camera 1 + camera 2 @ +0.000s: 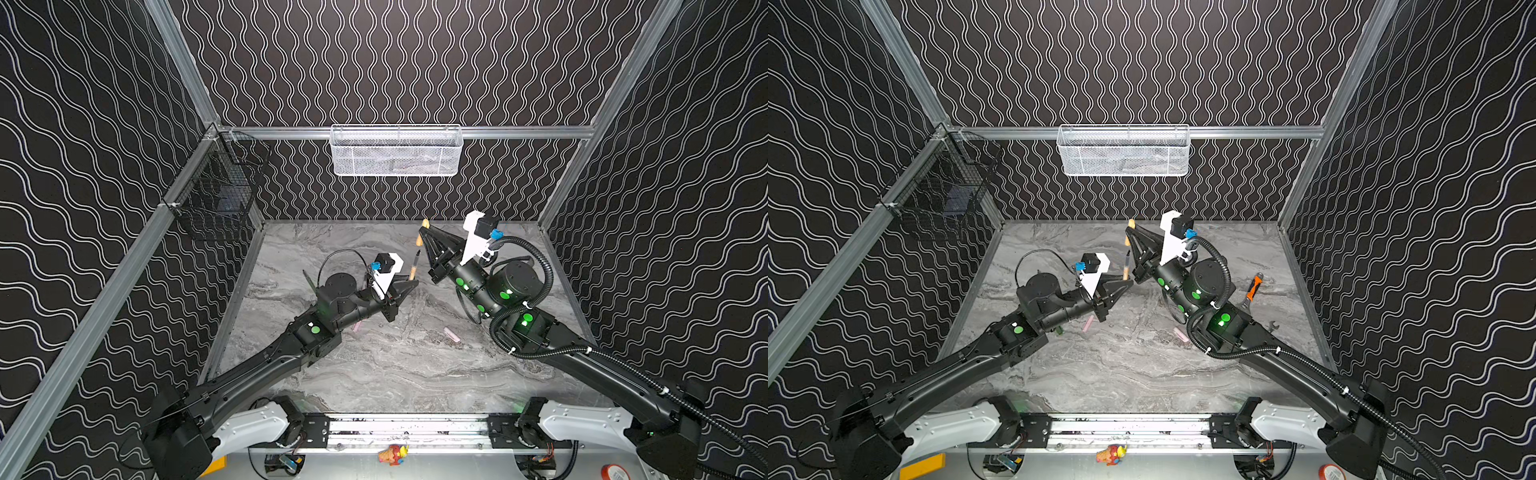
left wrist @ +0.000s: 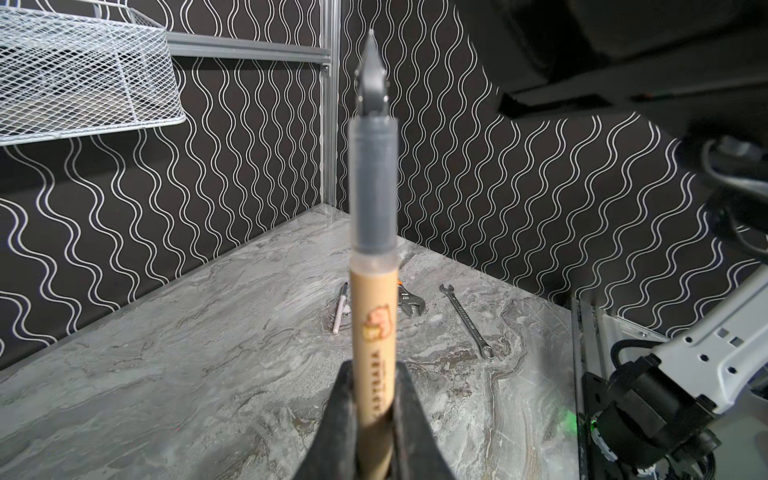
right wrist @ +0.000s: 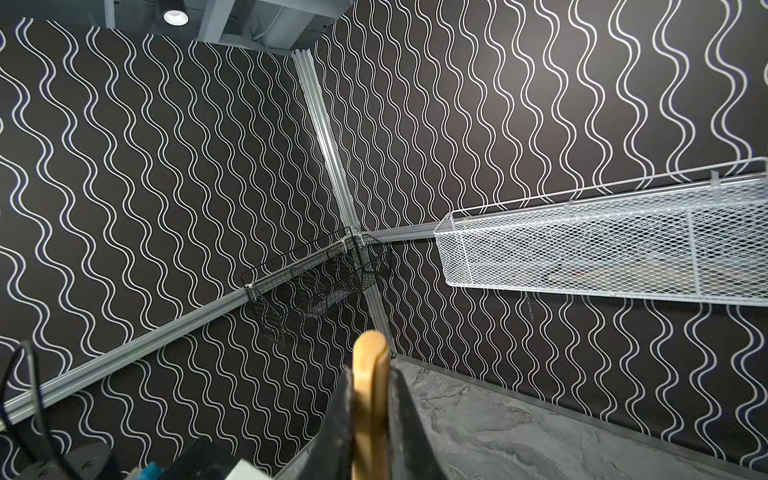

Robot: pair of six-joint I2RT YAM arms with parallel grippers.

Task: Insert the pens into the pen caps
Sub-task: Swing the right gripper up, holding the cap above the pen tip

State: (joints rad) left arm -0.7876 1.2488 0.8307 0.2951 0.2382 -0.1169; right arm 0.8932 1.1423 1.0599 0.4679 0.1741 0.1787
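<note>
Left hand (image 2: 374, 370): I see it pinching the tan-gold pen (image 2: 374, 316).
Right hand (image 3: 370, 376): pinching the gold cap (image 3: 367, 353), near the pen's tip.

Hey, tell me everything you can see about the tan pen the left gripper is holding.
The tan pen has a tan-gold barrel with a small cartoon print and lettering, a translucent grey grip section and a dark pointed tip, uncapped. The left gripper clamps its lower barrel, off the table, tip aimed at the gold cap, not yet inside.
</note>
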